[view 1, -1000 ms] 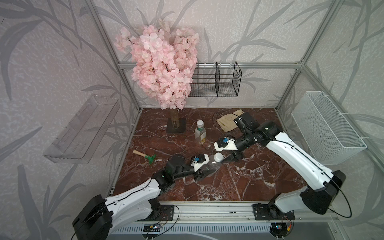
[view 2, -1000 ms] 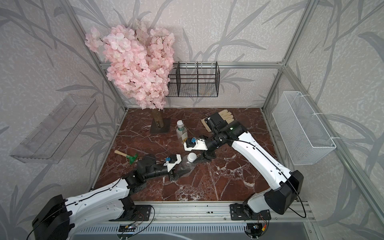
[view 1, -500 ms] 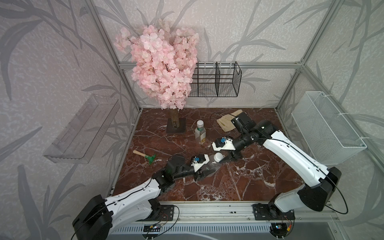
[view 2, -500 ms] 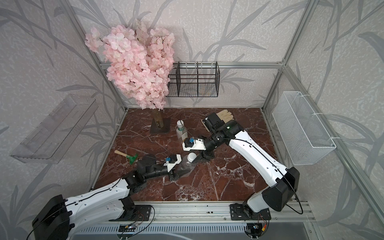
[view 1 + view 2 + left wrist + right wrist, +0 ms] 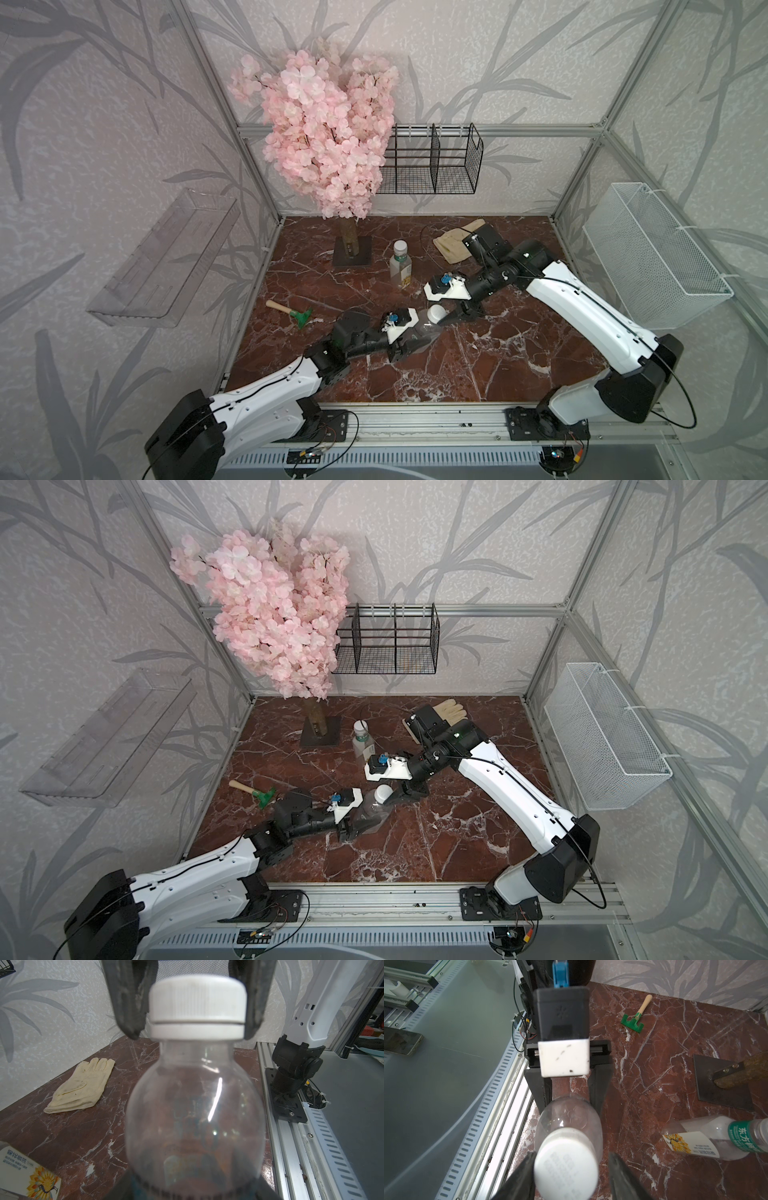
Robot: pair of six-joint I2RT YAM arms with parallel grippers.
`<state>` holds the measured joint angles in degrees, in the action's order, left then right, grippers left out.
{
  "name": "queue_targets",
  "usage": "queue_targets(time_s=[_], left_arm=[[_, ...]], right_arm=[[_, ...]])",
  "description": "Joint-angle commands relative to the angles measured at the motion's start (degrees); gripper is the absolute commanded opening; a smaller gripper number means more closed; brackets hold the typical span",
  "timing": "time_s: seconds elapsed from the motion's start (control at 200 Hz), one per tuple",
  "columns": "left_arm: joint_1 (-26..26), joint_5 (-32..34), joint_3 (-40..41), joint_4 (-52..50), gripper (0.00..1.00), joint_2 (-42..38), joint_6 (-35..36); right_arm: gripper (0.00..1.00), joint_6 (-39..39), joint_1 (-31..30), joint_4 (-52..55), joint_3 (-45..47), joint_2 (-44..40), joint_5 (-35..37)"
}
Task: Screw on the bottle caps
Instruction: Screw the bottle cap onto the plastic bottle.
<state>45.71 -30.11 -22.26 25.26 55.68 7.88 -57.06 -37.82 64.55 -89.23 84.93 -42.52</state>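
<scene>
I've got the left claw [image 5: 571,1101] gripping the bottle [image 5: 195,1105] low so it can't spin; right claw [image 5: 571,1156] straddles the cap [image 5: 436,311], mid-frame, a gap at one finger.

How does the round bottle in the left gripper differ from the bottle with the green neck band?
The round bottle is held tilted by the left gripper; the green-band bottle stands free on the table. The round bottle has a bulging shoulder; the green-band bottle is slimmer. The green-band bottle carries a white-yellow label; the round bottle's upper body is bare. Both are clear plastic.
</scene>
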Motion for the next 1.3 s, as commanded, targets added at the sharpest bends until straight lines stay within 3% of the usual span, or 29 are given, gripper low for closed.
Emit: queue_targets(time_s=[0.0, 0.52, 0.95, 1.11, 1.295], left_arm=[[-0.10, -0.46, -1.62, 1.07, 0.59, 0.09, 0.04], [-0.10, -0.65, -1.73, 0.94, 0.59, 0.58, 0.01], [-0.09, -0.14, -1.65, 0.92, 0.59, 0.67, 0.23], [-0.09, 1.41, -1.73, 0.68, 0.59, 0.36, 0.30], [-0.10, 4.11, -1.47, 0.51, 0.59, -0.61, 0.70]], right_arm=[[0.57, 0.28, -0.25, 0.64, -1.82, -1.27, -0.81], [0.58, 0.81, -0.16, 0.34, -1.69, -1.70, -0.80], [0.18, 1.01, -0.15, 1.76, -2.44, -0.59, -0.37], [0.06, 5.03, -0.17, 0.32, -2.38, -0.24, 0.31], [0.00, 13.12, -0.23, -1.92, -2.74, 0.49, 1.95]])
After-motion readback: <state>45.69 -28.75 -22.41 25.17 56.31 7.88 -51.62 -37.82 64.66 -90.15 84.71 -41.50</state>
